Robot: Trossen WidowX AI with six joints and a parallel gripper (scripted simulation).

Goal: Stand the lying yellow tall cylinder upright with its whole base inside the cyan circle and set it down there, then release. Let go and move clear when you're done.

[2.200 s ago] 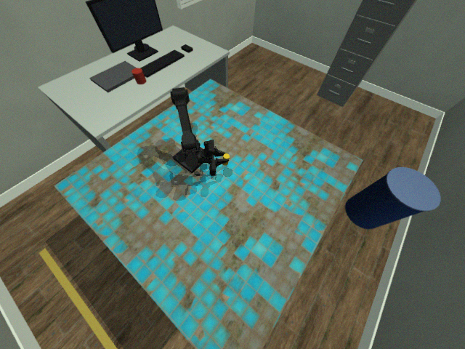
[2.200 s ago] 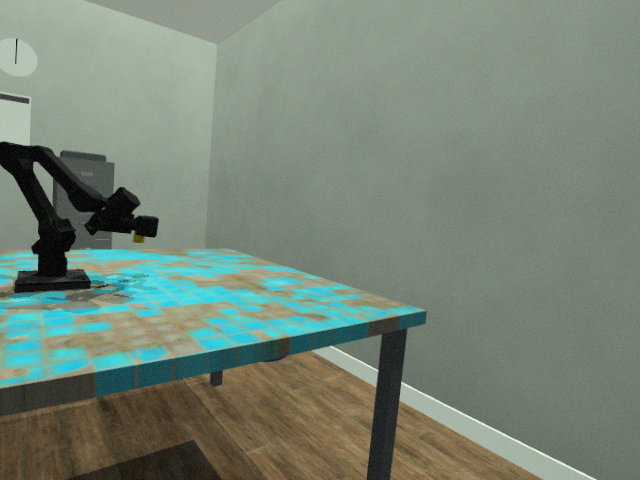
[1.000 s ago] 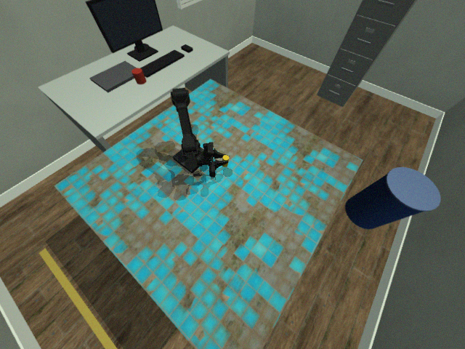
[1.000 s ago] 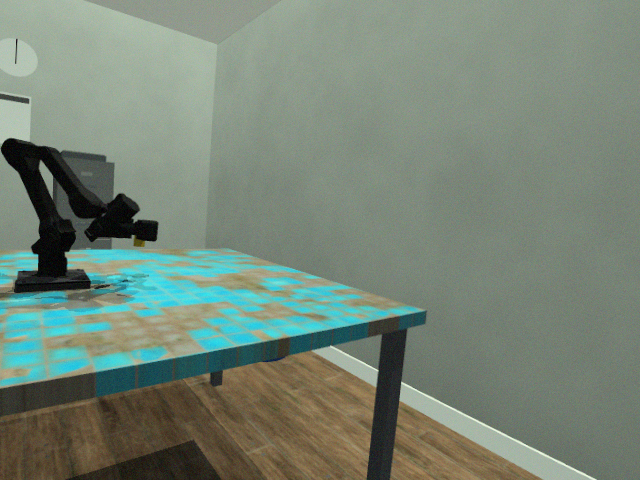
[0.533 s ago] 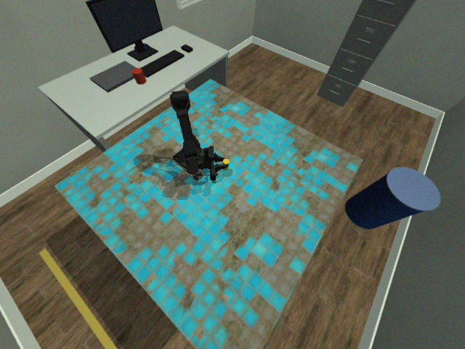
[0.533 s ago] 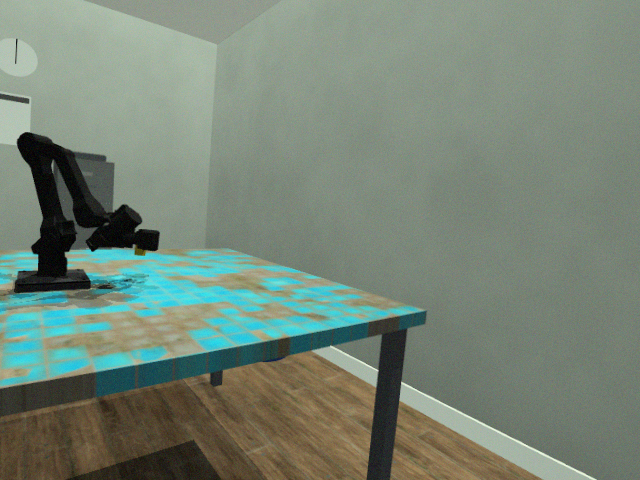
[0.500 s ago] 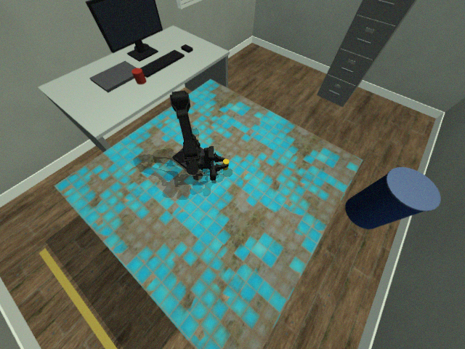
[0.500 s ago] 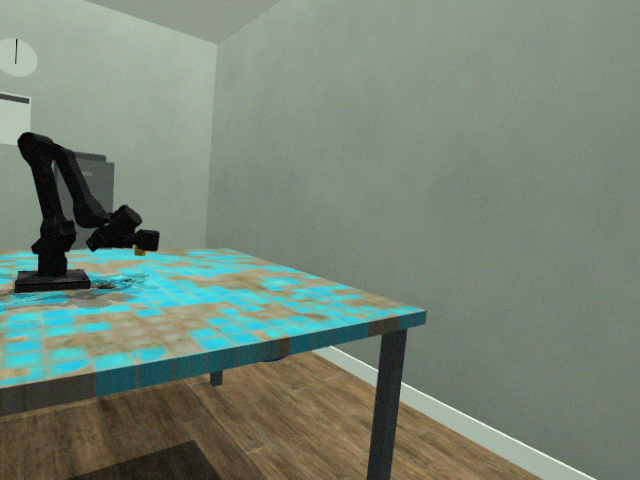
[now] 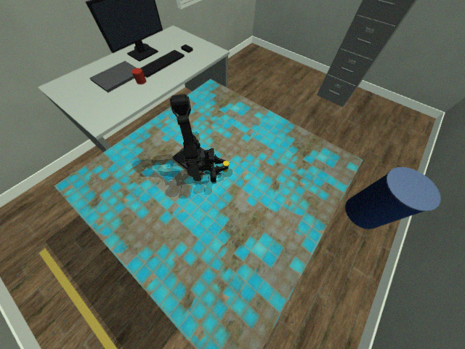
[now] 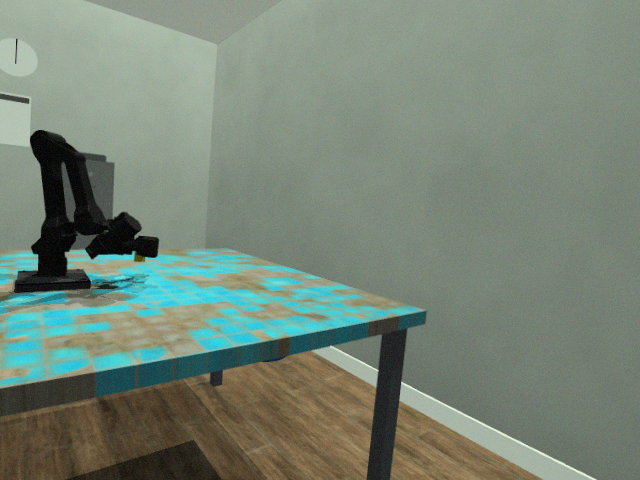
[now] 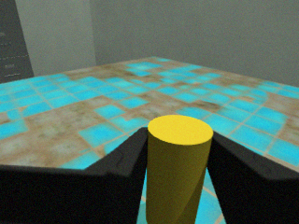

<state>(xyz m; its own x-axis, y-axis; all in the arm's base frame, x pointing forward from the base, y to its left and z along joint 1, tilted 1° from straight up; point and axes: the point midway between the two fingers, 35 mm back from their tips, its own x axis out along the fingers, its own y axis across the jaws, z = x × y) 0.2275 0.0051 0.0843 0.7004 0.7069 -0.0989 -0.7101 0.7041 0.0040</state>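
The yellow tall cylinder [image 11: 177, 168] stands nearly upright between my black fingers in the wrist view, its flat round top facing up. My gripper [image 9: 219, 168] is shut on it and holds it low over the tiled table, close to the arm's base. In the top view only the cylinder's yellow top [image 9: 225, 163] shows. In the exterior view a small yellow piece of the cylinder [image 10: 139, 256] shows under the gripper [image 10: 144, 246], just above the table. I cannot make out the cyan circle among the cyan tiles.
The arm's base [image 9: 186, 158] stands on the cyan and brown tiled table [image 9: 210, 210]. A grey desk with a monitor, a keyboard and a red cup [image 9: 138, 75] stands behind. A dark blue cylinder [image 9: 392, 198] stands upright on the floor at the right. A filing cabinet [image 9: 360, 45] is at the back.
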